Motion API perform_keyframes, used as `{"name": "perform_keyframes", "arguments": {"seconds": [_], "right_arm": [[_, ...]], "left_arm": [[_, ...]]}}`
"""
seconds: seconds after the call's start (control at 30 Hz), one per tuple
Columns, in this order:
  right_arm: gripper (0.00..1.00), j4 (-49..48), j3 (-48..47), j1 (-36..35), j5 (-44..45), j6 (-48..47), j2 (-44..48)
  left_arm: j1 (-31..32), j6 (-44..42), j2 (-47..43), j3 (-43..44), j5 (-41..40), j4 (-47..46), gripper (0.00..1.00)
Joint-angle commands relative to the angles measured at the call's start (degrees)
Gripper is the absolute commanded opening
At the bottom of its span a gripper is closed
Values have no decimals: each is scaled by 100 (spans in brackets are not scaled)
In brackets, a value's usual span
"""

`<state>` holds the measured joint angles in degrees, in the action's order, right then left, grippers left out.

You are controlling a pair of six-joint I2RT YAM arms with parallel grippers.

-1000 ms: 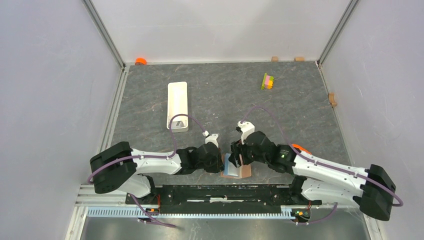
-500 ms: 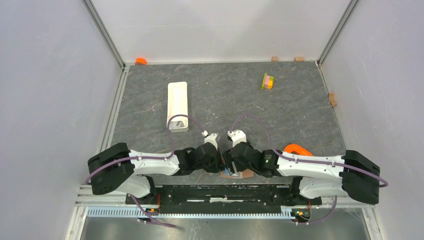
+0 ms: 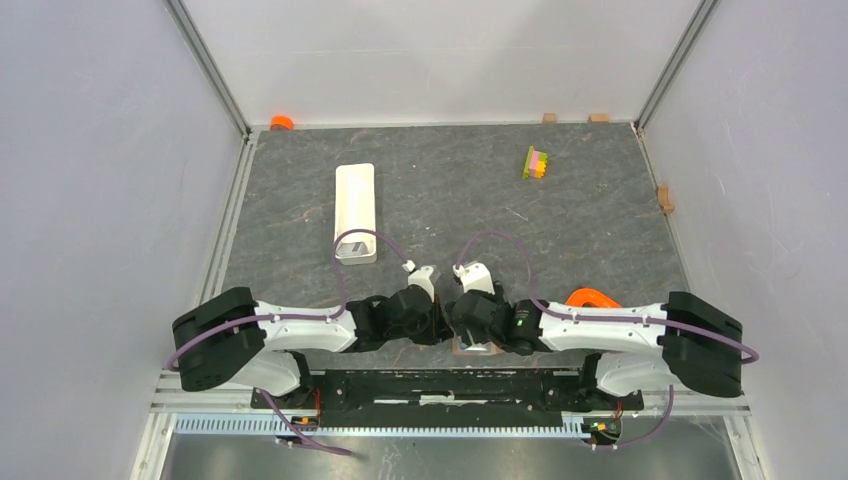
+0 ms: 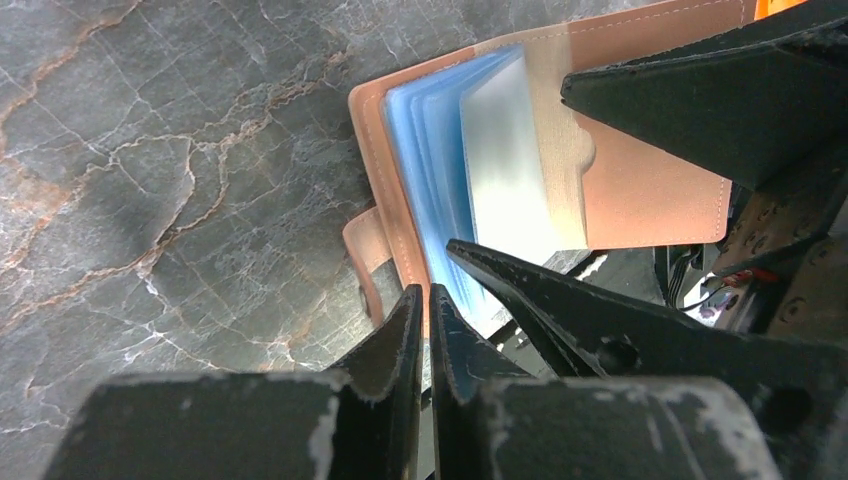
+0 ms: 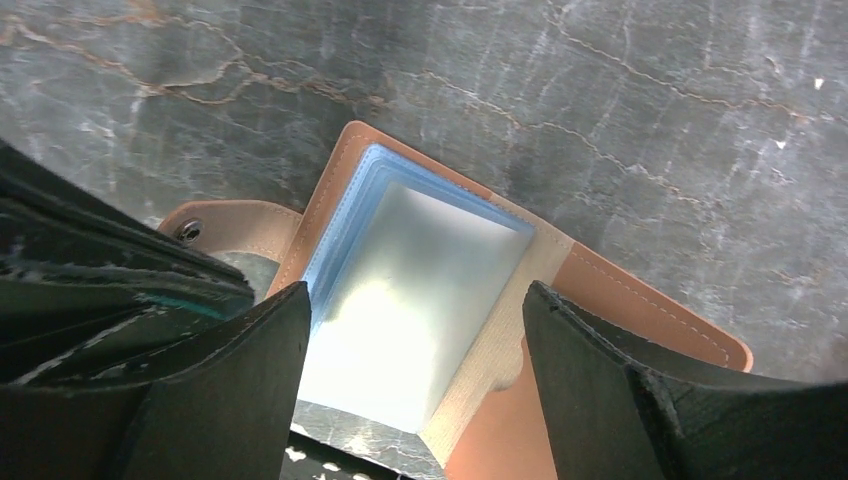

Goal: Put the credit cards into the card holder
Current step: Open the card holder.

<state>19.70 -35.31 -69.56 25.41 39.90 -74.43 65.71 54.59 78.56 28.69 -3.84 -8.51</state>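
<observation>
The card holder [image 5: 640, 310] lies open on the grey table at its near edge. It is reddish-brown, with a snap strap [image 5: 215, 228]. A stack of pale blue-grey credit cards [image 5: 430, 260] sits in its left half, partly over a beige pocket. My right gripper [image 5: 418, 292] is open, with one finger on either side of the cards. My left gripper [image 4: 428, 300] is shut on the card holder's [image 4: 650, 190] left edge. The cards [image 4: 500, 170] show there too. In the top view both grippers, left [image 3: 438, 322] and right [image 3: 466, 322], meet over the card holder [image 3: 472, 349], which is mostly hidden.
A long white tray [image 3: 356, 210] lies at the middle left. A coloured block stack [image 3: 536, 162] stands at the far right. An orange object [image 3: 590, 297] lies by the right arm. An orange cap [image 3: 281, 122] and small wooden blocks [image 3: 664, 197] sit along the walls.
My right arm has turned and come down over the card holder, covering most of it in the top view. My left arm has barely moved.
</observation>
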Motion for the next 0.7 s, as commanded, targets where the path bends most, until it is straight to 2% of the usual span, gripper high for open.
{"name": "perform_keyframes", "arguments": {"seconds": [0.0, 0.13, 0.43, 0.53, 0.67], "right_arm": [[81, 516, -274, -82, 602, 252, -143], [78, 518, -202, -102, 624, 315, -134], [78, -71, 227, -95, -8, 586, -357], [68, -81, 320, -94, -31, 672, -316], [48, -125, 480, -30, -70, 718, -128]], "left_arm": [[19, 25, -136, -55, 15, -282, 11], [17, 26, -284, -138, -67, -282, 11], [14, 78, -613, -302, -237, -243, 13], [25, 78, -673, -311, -250, -212, 13], [16, 111, -721, -344, -300, -212, 15]]}}
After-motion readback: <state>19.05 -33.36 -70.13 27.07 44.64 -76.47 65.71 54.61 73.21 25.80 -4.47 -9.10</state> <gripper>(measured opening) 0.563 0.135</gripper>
